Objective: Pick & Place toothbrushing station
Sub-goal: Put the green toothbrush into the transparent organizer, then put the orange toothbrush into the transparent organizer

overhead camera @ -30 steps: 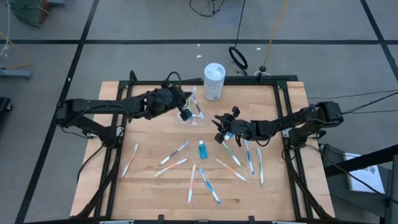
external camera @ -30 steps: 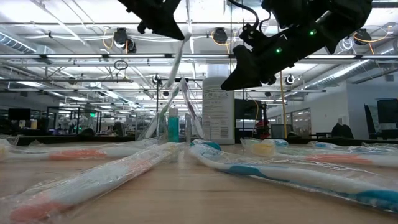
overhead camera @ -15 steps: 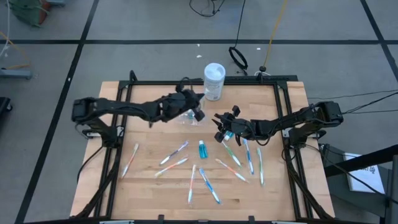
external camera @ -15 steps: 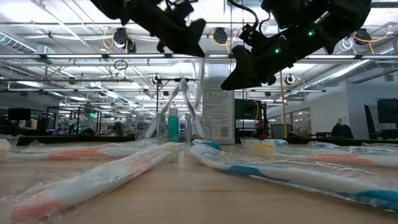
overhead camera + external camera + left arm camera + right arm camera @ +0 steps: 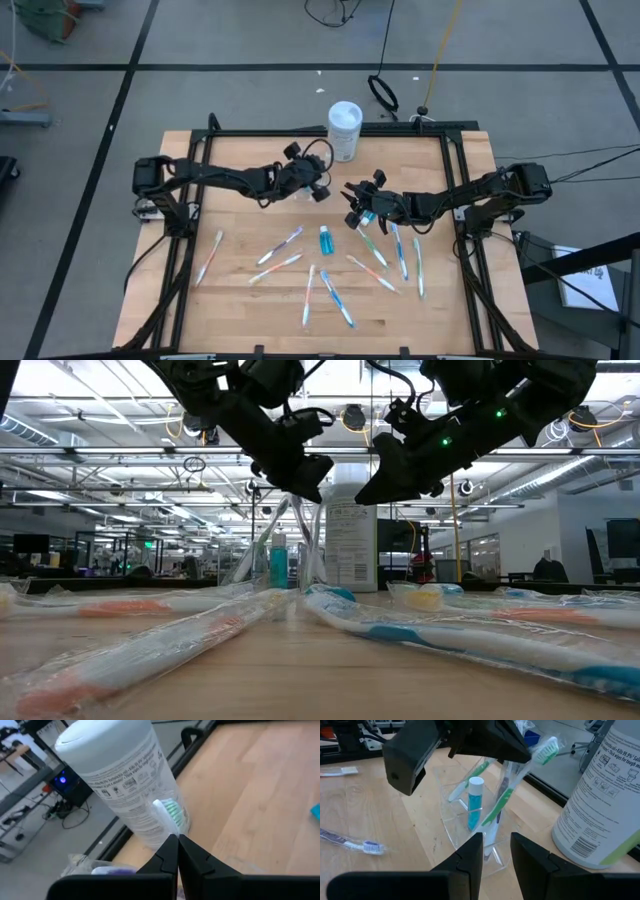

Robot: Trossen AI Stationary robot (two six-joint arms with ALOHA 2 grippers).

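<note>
A small clear cup [image 5: 455, 825] stands on the table left of centre [image 5: 302, 196]. Upright in it are a blue toothpaste tube [image 5: 475, 802] and a few toothbrushes. Right over the cup, my left gripper [image 5: 319, 189] is shut on a wrapped toothbrush with green bristles [image 5: 169, 814]. My right gripper [image 5: 350, 207] hangs to the right of the cup, above the table, its fingers [image 5: 465, 862] a narrow gap apart with nothing between them. More wrapped toothbrushes [image 5: 280, 245] and a blue tube [image 5: 325, 240] lie flat on the table. My left gripper pinches the toothbrush's neck [image 5: 173, 831], just below the bristle head, between its two shut fingertips. The fingers slant down from the table's left and lie across the brush. The brush stands tilted, its head [image 5: 547, 747] poking up past the fingers and its handle [image 5: 500, 802] down in the cup.
A tall white cylindrical container [image 5: 344, 130] stands just behind the cup at the table's far edge. Toothbrushes lie scattered over the near half [image 5: 335, 300], some under my right arm [image 5: 400, 250]. A black frame [image 5: 450, 135] rims the table.
My left gripper has come down and toward the table's right edge, from beside the cup to right over it. It stays shut on the toothbrush, whose handle now stands steeper and lower in the cup.
</note>
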